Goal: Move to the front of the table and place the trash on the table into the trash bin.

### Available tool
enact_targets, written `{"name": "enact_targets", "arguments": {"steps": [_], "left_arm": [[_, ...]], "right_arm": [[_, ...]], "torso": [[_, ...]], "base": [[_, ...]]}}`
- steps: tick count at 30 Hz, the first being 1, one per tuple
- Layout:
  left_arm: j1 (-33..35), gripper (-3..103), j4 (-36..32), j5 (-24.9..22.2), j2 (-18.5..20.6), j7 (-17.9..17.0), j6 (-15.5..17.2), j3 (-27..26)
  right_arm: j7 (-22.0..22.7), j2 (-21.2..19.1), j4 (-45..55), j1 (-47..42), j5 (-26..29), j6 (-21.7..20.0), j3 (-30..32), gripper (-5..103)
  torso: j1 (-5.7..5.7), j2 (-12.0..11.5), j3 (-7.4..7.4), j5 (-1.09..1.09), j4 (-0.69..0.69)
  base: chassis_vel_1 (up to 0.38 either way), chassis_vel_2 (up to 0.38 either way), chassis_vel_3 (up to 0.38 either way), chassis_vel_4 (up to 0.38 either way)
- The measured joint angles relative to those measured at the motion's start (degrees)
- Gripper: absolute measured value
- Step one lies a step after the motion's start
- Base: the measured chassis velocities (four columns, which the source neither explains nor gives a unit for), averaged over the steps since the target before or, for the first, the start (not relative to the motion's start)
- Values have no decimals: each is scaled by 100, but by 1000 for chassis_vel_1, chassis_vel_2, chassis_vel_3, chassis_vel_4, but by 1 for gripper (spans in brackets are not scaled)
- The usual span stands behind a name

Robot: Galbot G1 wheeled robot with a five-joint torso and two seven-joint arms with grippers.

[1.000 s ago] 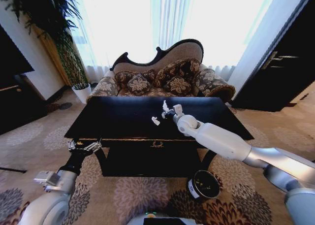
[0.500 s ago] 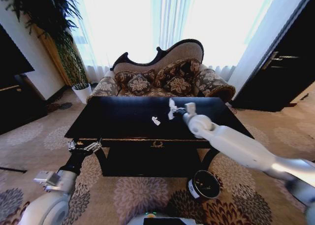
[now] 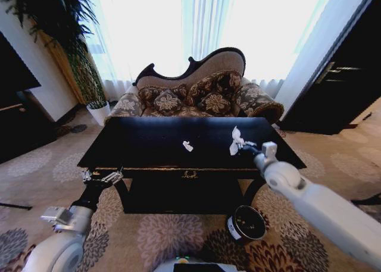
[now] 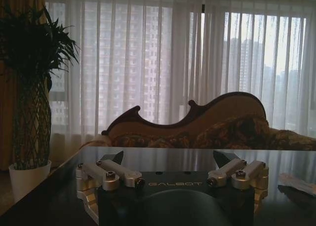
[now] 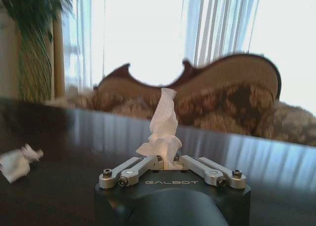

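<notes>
The glossy black table [image 3: 149,142] stands in front of me. One white crumpled paper scrap of the trash [image 3: 188,146] lies near its middle and shows again in the right wrist view [image 5: 17,162]. My right gripper [image 3: 241,147] hovers over the table's right front part, shut on a second white paper scrap [image 3: 236,140]. In the right wrist view this scrap [image 5: 163,132] sticks up from between the closed fingers of the right gripper [image 5: 167,162]. The black trash bin [image 3: 246,223] stands on the carpet below the table's right front corner. My left gripper [image 3: 102,177] waits open [image 4: 168,164] at the table's left front corner.
A patterned sofa [image 3: 196,93] stands behind the table, in front of bright curtained windows. At the far left is a tall plant in a white pot [image 3: 99,111]. A dark door is in the right wall. Flowered carpet [image 3: 47,165] surrounds the table.
My right arm has swung to the right and back toward the table's front edge, carrying the paper scrap. The other scrap and the left arm have stayed put.
</notes>
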Motion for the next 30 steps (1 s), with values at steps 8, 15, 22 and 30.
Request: {"name": "enact_targets", "arguments": {"steps": [8, 15, 22, 30], "left_arm": [[0, 100, 0, 0, 0, 0, 0, 0], [0, 100, 0, 0, 0, 0, 0, 0], [0, 100, 0, 0, 0, 0, 0, 0], [0, 100, 0, 0, 0, 0, 0, 0]], "right_arm": [[-854, 1309, 443, -2280, -1299, 907, 1902, 1], [-1283, 2105, 217, -3272, -1713, 1856, 2578, 1], [-1403, 2822, -1354, -3447, -2209, 2987, 2162, 1], [-1058, 3160, -2709, -2905, -2286, 3159, 1609, 1]], "torso": [[-1, 1, 0, 0, -3], [-1, 1, 0, -2, -3], [0, 1, 0, -1, -4], [0, 1, 0, -1, -2]], "base": [[0, 0, 0, 0], [0, 0, 0, 0], [0, 0, 0, 0], [0, 0, 0, 0]]}}
